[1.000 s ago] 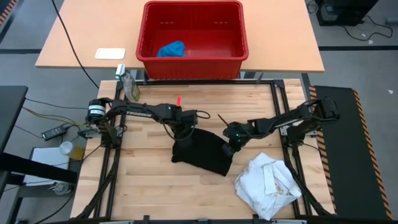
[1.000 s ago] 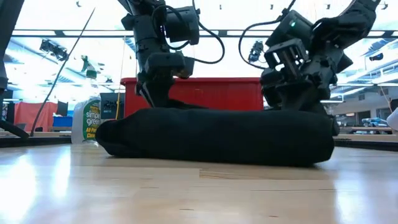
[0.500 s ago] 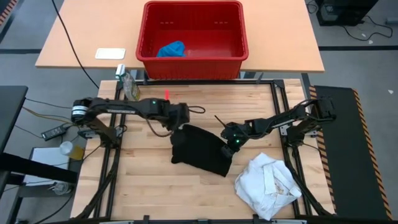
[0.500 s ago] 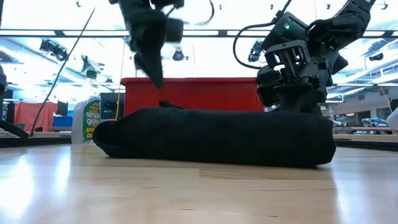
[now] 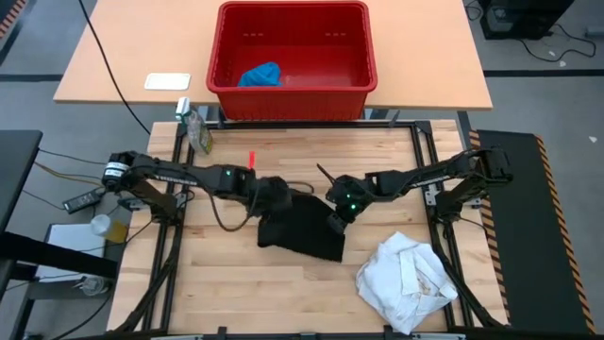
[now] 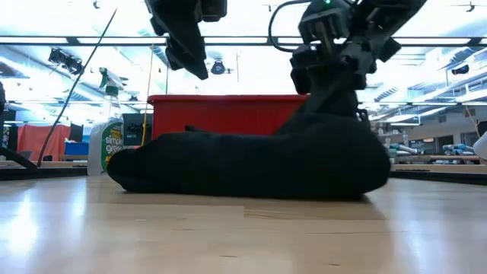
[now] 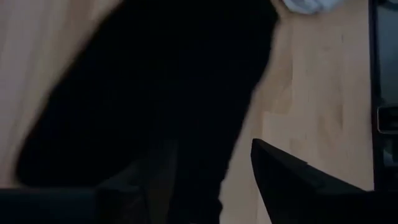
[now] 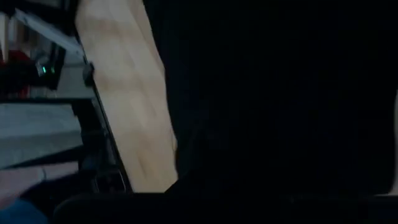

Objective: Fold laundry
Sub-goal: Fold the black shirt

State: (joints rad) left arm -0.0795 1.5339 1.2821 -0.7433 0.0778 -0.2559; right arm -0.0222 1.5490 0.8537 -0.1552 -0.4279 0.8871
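Pinching black garment [image 5: 304, 227] | right claw [image 5: 336, 219] closed | left claw [image 5: 276, 200] apart

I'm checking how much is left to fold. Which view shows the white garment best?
The high view: the white garment lies crumpled, whole, near the table's front right corner. The left wrist view catches only an edge; the low view shows just a sliver, and the right wrist view doesn't show it.

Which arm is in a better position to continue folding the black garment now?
The right one, probably. The right gripper is shut on the black garment, lifting its edge, while the left gripper is open, holding nothing.
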